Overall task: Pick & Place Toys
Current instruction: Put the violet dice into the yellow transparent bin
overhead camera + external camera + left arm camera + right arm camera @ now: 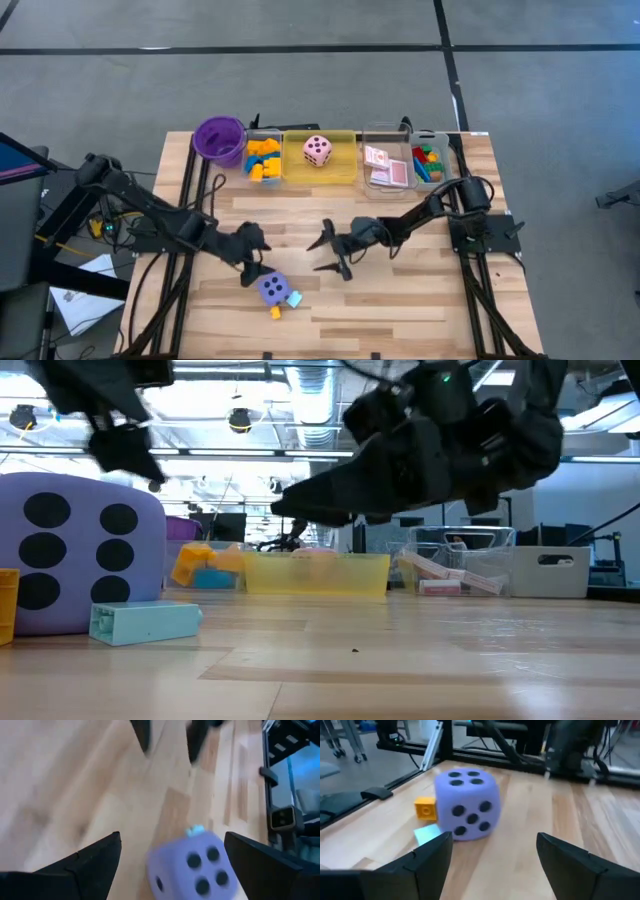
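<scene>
Left gripper (255,268), the dark two-finger claw on the left arm, is hovering over the front of the wooden slatted table (420,300), its fingers spread wide and holding nothing. A soft purple die with black dots (272,288) is sitting on the table just beyond the fingertips; whether a fingertip is touching it cannot be told from above. In the left wrist view the purple die (192,862) is lying between the two open fingers (87,857) and slightly ahead of them.

Right gripper (330,252) is hanging near the table's middle, also open and empty, a little apart from the die and pointing toward it; its wrist view is looking between its fingers at the die (466,804).

A small light blue plastic block (294,298) is resting against the die's side, and a small orange plastic block (276,312) is lying just in front of it.

Along the far edge, a purple plastic cup (218,138) is standing beside a clear tray of yellow and orange blocks (263,158), a yellow tray (345,172) holding a pink dotted die (318,151), a clear tray with pink playing cards (388,168), and a grey bin of red, green and blue blocks (430,160).

Only the low view is showing the blue block (145,622) as a long brick lying flat against the die's six-dot face (80,552). Only the right wrist view is showing the hollow underside of the orange block (425,807).
</scene>
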